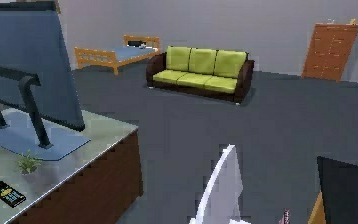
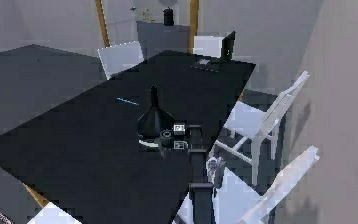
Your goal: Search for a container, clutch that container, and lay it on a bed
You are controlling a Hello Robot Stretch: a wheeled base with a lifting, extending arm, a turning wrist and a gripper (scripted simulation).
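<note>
**Grasp stage at the table; carry to the bed outstanding**

Arm side view: the black rectangular dining table (image 2: 82, 135) runs from seven o'clock to one o'clock. A black flask-shaped vessel with a narrow neck (image 2: 153, 115), judged to be the container sought, stands upright on it near centre. The dark square arm bar (image 2: 199, 178) rises from six o'clock, and the gripper (image 2: 159, 141) sits at the vessel's foot. Because the vessel rests on the tabletop, it cannot be told whether the gripper touches or holds it.

Forward view: the wooden-framed bed with a blue mattress (image 1: 105, 54) lies at eleven o'clock, well apart, left of a lime-green cushioned sofa with a dark frame (image 1: 201, 68).

Judgement: the search is done and the grasp is in hand. The next move calls for a secure hold, a lift clear of the table, then a drive to the bed.
</note>
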